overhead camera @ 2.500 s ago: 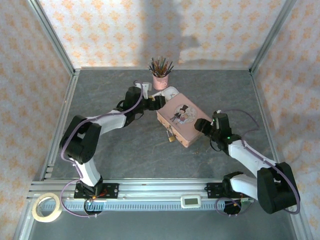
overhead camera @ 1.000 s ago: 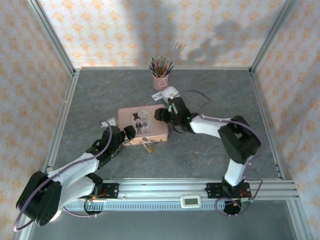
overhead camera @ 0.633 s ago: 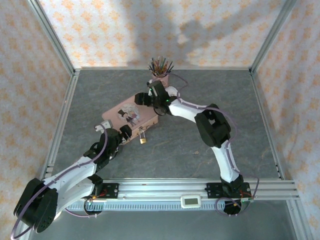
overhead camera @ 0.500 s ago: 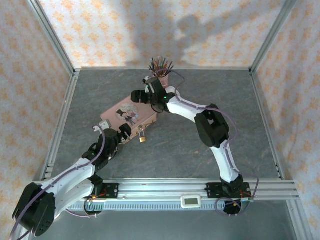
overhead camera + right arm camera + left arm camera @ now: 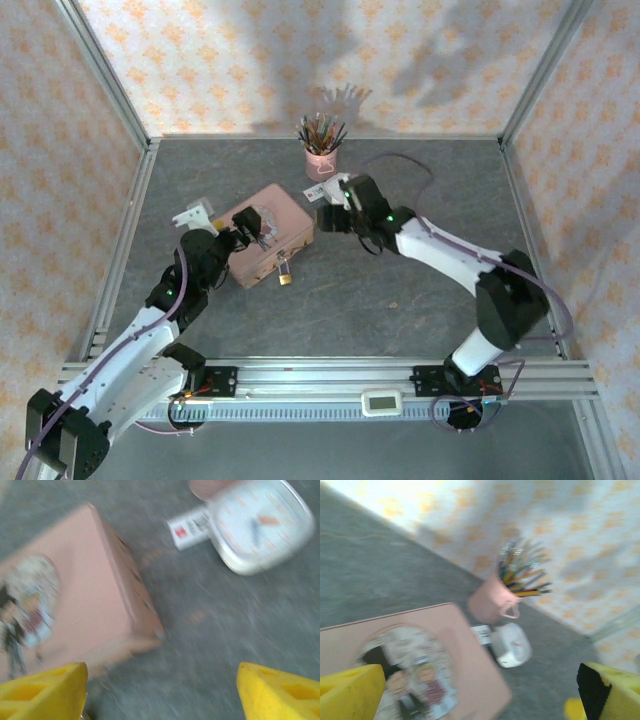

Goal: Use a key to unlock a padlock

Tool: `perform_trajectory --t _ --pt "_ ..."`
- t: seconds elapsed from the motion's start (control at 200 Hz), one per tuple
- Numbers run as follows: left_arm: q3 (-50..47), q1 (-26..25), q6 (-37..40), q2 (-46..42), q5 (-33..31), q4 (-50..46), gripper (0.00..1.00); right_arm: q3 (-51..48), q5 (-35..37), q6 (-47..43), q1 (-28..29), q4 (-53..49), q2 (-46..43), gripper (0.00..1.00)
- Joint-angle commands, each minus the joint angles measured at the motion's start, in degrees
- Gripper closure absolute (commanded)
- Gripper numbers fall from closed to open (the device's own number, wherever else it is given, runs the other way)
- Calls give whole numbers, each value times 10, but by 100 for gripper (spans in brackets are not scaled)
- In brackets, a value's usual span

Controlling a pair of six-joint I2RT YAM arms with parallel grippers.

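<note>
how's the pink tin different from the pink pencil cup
The pink tin is a flat rectangular box lying low; the pencil cup is round and stands upright. The tin is closed, with a small padlock at its near side; the cup is open-topped and holds pencils. The tin's lid bears an illustration; the cup has a side handle. Both are pink.

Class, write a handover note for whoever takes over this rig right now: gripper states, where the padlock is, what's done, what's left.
Left gripper: open, empty, over the left part of the pink tin.
Right gripper: open, empty, beside the tin's right end.
Padlock: hangs at the tin's near side.
Done: nothing visible; no key in either gripper.
Left: get the key, insert, turn, free the shackle.
</note>
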Motion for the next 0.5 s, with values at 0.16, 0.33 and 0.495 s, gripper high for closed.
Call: perform_trajectory --t 0.16,0.33,0.495 --pt "78 -108 28 146 78 121 1 -204 63 122 7 -157 -181 34" --pt "72 -143 -9 220 81 187 1 -295 54 196 17 -181 -257 43" --pt "71 -166 -16 251 86 198 1 -330 69 242 26 -182 -260 51"
